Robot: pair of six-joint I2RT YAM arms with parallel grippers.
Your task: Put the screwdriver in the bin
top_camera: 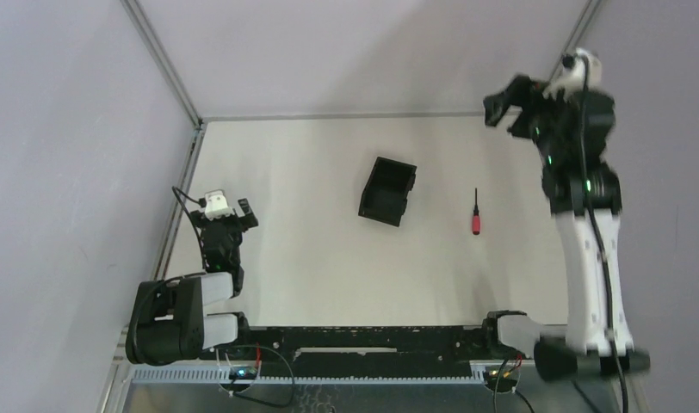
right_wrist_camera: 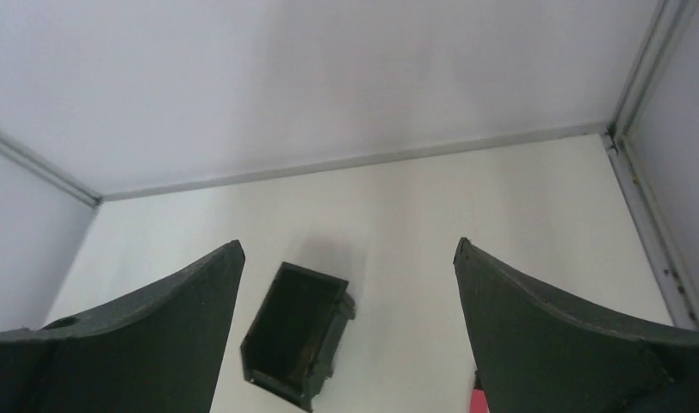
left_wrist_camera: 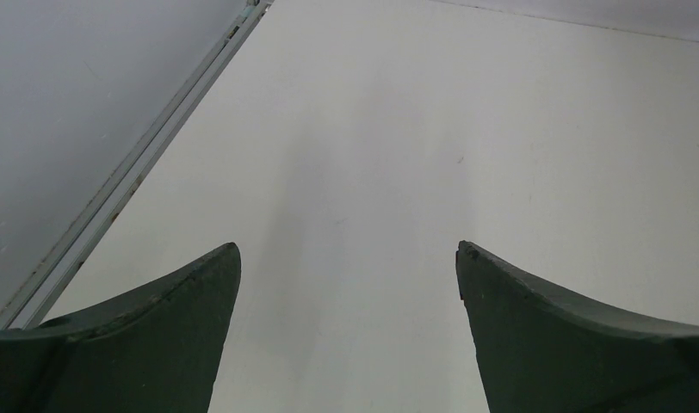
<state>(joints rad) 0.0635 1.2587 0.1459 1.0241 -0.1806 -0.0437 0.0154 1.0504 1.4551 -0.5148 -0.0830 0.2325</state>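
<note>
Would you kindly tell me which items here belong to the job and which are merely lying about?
For the job: screwdriver; bin.
Lying about: nothing loose, only cables at the near edge.

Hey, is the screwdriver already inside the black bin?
No, the screwdriver lies flat on the table, off to the right of the bin and not touching it.
</note>
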